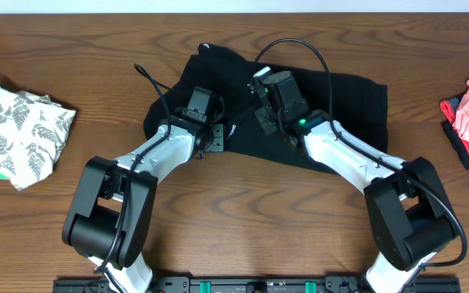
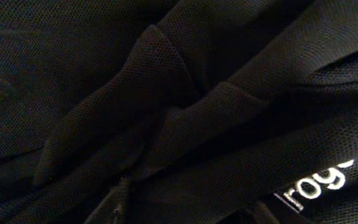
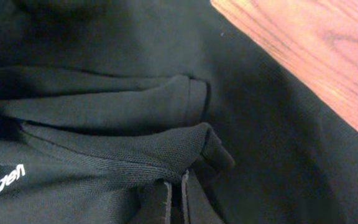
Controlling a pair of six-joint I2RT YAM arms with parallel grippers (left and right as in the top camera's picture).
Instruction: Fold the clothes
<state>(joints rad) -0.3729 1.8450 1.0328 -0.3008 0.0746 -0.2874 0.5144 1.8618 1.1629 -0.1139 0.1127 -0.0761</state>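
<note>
The large limp black mesh garment (image 1: 348,106) lay rumpled at the centre of the brown wooden counter (image 1: 243,212), soft, light, best lifted by a hem, the right fingers (image 3: 156,206) clamped on a fold, while the left fingers (image 1: 195,107) were partly open.

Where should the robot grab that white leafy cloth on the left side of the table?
Pinch the white leafy cloth by its pointed right corner, coming down from above on the side facing the left gripper. The cloth lies crumpled in a heap, but that corner sticks out low onto the table, so it is probably easiest to catch there.
</note>
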